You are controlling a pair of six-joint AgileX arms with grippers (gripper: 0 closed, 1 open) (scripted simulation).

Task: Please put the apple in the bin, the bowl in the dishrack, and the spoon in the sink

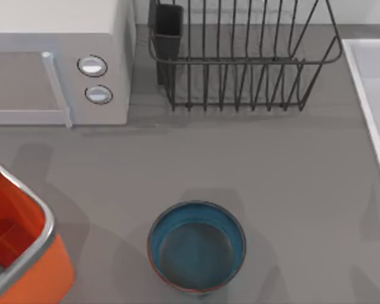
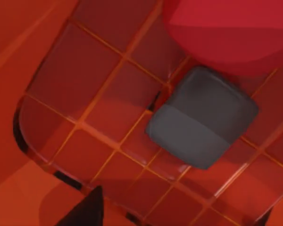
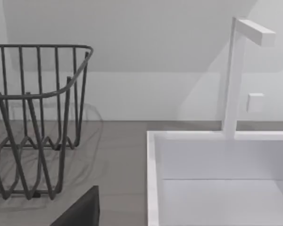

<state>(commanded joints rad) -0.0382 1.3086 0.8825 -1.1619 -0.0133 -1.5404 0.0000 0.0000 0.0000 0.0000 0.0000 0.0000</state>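
The left gripper [image 2: 203, 117] hangs inside the bin [image 1: 45, 223], the apple [image 2: 231, 33] apart from the visible finger; jaw state unclear.

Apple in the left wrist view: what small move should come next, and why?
Probably lift the left gripper out. The left gripper is down inside the bin, and the apple is on its ribbed orange floor, within the walls, so it is already inside. The right gripper is parked near the sink.
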